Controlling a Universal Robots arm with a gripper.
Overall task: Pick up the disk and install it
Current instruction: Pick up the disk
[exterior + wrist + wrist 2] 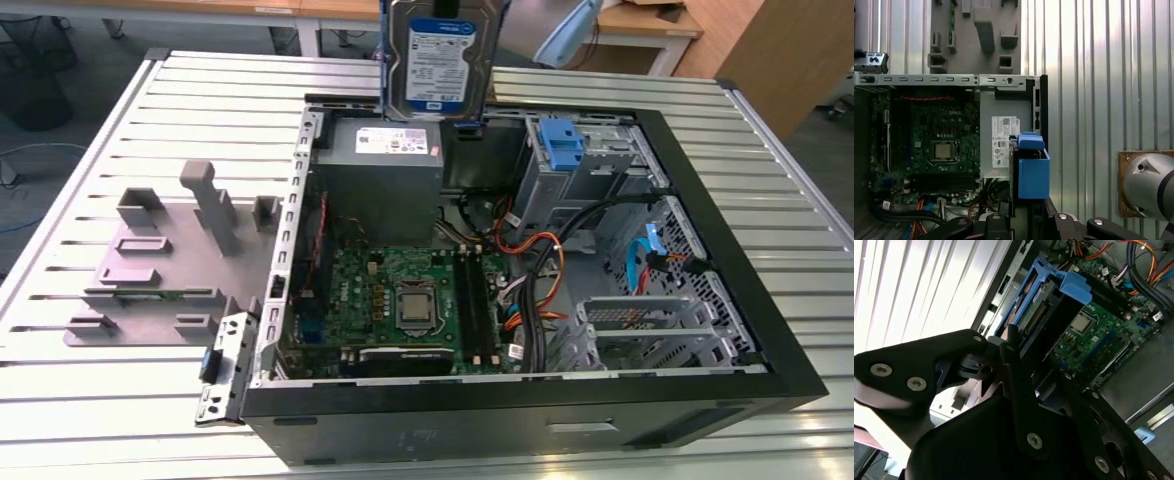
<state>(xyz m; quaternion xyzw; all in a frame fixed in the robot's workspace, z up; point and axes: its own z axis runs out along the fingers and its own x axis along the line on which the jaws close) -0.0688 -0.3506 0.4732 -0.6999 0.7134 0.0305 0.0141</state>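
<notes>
The disk (438, 60), a silver hard drive with a white-and-blue label and blue carrier rails, hangs upright in the air above the back of the open computer case (747, 300). It sits over the grey power-supply box (380, 165). In the second wrist view my gripper (1039, 375) is shut on the disk (1049, 305), and its black fingers (1014, 360) clamp the end nearest the camera. In the first wrist view the disk (1033, 170) shows edge-on, with the gripper (1026, 222) below it and the case's motherboard (929, 140) beyond.
Inside the case lie the green motherboard (400, 300), orange and black cables (541, 270), a bare blue bracket (563, 140) in the drive bay and a metal cage (654, 330). A grey fixture (160, 260) stands on the slatted table (134, 400) at the exterior view's left.
</notes>
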